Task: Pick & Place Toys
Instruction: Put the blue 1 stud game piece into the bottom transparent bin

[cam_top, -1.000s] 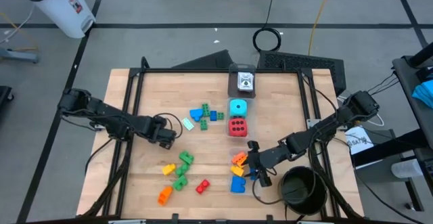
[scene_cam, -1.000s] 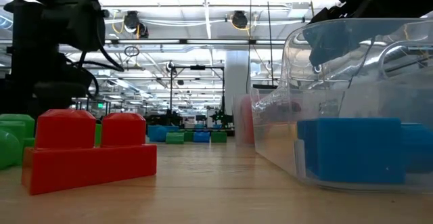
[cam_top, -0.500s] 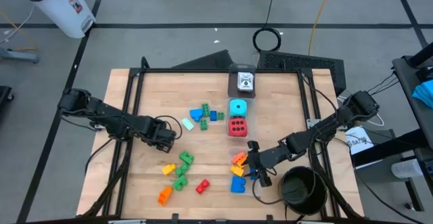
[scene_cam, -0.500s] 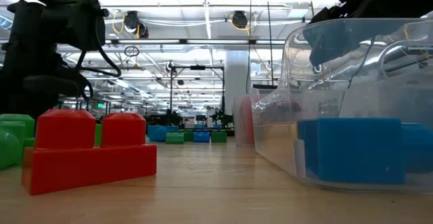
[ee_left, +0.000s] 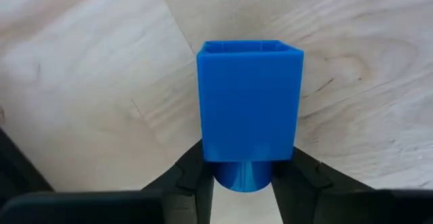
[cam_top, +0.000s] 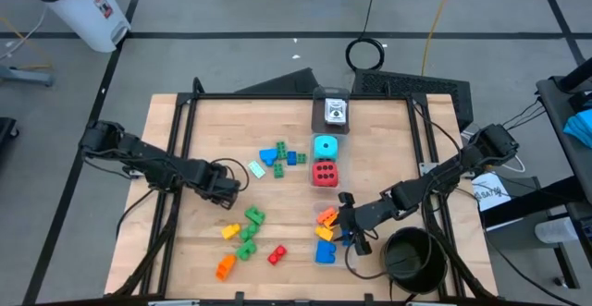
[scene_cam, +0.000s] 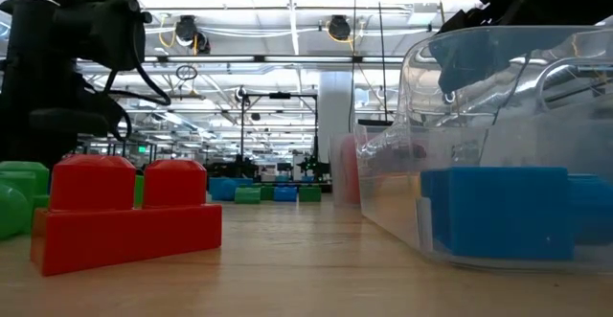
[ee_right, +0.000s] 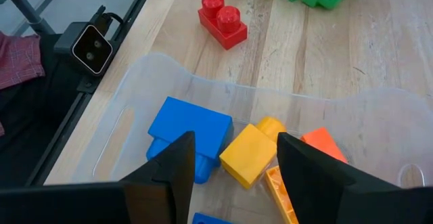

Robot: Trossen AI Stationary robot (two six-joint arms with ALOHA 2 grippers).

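While the left gripper (cam_top: 231, 187) sits at about 9 o'clock from the table's (cam_top: 370, 140) centre, its fingers (ee_left: 196, 183) are pinched on a blue brick (ee_left: 249, 109), which stands just above the bare wood. The right gripper (cam_top: 347, 221) hangs at roughly 5 o'clock, over a clear box (ee_right: 203, 116) that holds a blue block (ee_right: 186, 132), a yellow brick (ee_right: 254, 149) and an orange brick (ee_right: 323, 146); its jaws stand partly apart with nothing between them. Loose green bricks (cam_top: 250, 225), a red brick (cam_top: 277, 254) and an orange piece (cam_top: 225, 267) lie at 7 o'clock. Near the centre a cluster of blue and green bricks (cam_top: 280, 156) lies beside a small pale mint piece (cam_top: 257, 168). A cyan die (cam_top: 325, 146) and a red die (cam_top: 324, 173) sit in line towards 1 o'clock. A black bowl (cam_top: 410, 258) rests at 4 o'clock
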